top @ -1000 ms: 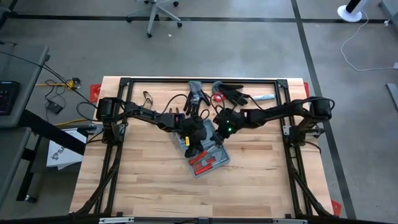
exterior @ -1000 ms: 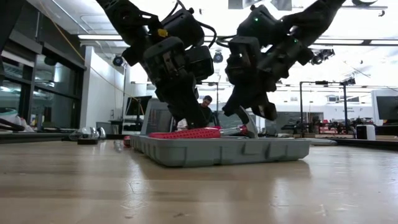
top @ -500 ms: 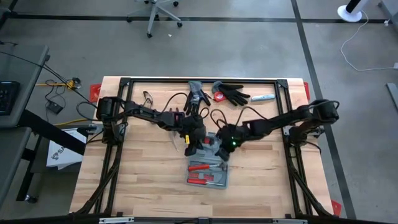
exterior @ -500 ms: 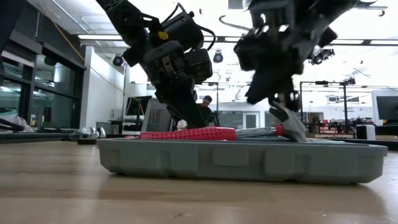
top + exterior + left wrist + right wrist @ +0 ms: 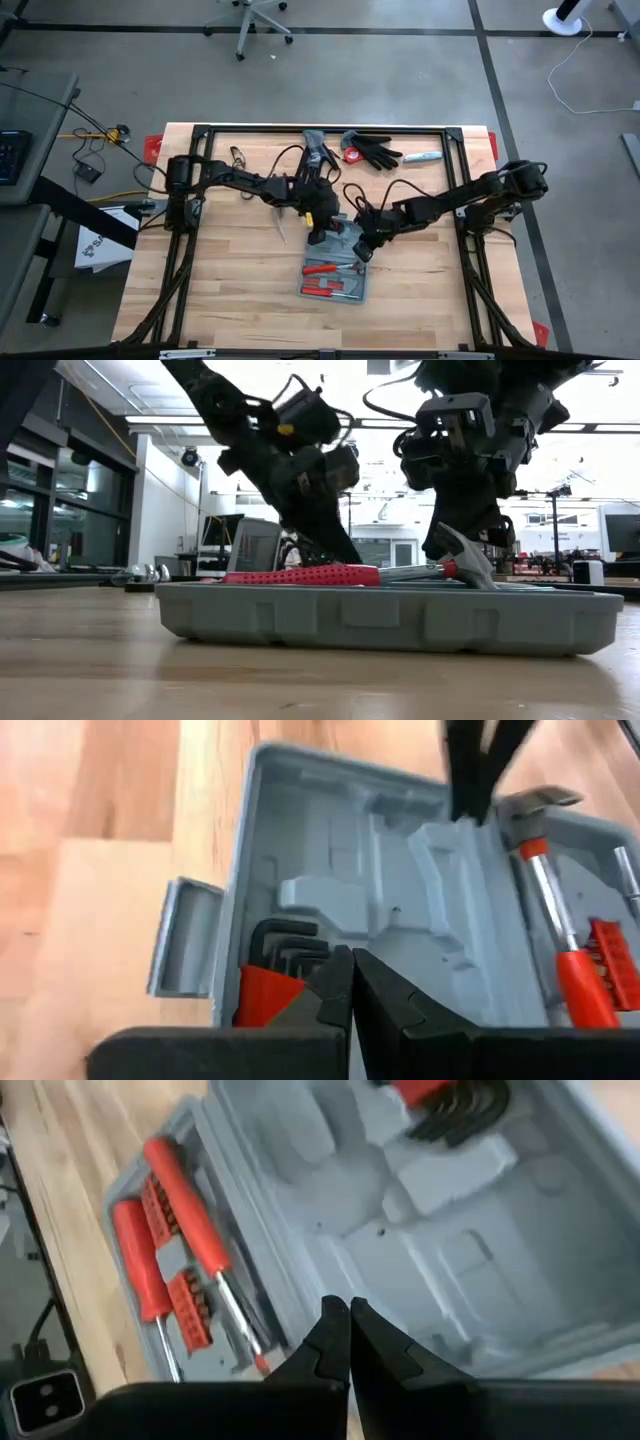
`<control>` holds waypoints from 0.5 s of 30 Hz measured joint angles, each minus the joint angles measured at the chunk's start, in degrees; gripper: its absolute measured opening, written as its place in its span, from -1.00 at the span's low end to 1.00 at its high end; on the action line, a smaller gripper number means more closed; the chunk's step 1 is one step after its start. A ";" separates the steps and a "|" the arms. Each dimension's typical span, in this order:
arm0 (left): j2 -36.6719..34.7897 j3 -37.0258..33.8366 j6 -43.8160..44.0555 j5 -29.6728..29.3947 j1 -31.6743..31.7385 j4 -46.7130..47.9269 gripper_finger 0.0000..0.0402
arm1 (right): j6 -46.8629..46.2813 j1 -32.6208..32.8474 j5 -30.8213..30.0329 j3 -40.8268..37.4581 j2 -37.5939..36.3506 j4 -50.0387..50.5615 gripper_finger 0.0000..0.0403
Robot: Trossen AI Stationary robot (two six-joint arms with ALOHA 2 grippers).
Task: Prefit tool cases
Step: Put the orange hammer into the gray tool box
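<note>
The grey-blue tool case (image 5: 338,270) lies open and flat on the wooden table, its underside on the wood (image 5: 390,615). The near half holds red-handled tools (image 5: 322,270), with a red-handled hammer (image 5: 310,574) on top. The far half holds black hex keys in a red holder (image 5: 265,995), and a latch tab (image 5: 185,950) sticks out of its side. My left gripper (image 5: 320,235) is shut, its tips low over the far half's moulded interior (image 5: 352,982). My right gripper (image 5: 362,250) is shut, its tips low over the case's middle (image 5: 348,1335). My left gripper points its shut fingers down into the far half beside the hex keys (image 5: 300,970). I cannot tell whether they touch the plastic. My right gripper points its shut fingers down at the moulded interior (image 5: 400,1280) near the hammer head (image 5: 465,565). I cannot tell whether they touch.
Two grey-and-black gloves (image 5: 318,155) (image 5: 378,152), a red item (image 5: 350,156) and a pale pen-like thing (image 5: 425,157) lie along the far edge. A thin object (image 5: 280,226) lies left of the case. Bare wood shows near the front corners.
The case has turned from a slant to square with the table and slid toward the near edge, then lain still. My right gripper has gone toward the near edge with it. My left gripper has shifted slightly toward the right.
</note>
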State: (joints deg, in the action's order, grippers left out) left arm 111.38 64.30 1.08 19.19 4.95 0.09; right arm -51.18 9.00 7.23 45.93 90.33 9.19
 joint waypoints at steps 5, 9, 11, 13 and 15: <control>5.66 5.09 0.18 1.96 0.01 1.88 -1.00 | -0.45 0.06 2.02 -0.02 0.02 -2.52 -1.00; 8.45 8.78 0.31 0.23 0.08 3.47 -1.00 | -0.87 0.40 3.59 0.00 0.01 -3.84 -1.00; 9.25 9.98 0.31 -1.50 0.22 4.08 -1.00 | -0.90 0.77 4.13 -0.02 0.02 -3.84 -1.00; 9.60 10.56 0.42 -2.52 0.68 4.47 -1.00 | -1.08 1.30 4.53 0.00 0.00 -4.19 -1.00; 9.74 10.71 1.11 -2.65 1.44 4.45 -1.00 | -1.33 1.96 4.82 0.04 -0.03 -4.73 -1.00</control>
State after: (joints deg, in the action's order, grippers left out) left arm 121.12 75.00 2.19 16.54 6.39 4.54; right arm -52.50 10.96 12.05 45.98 90.30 4.46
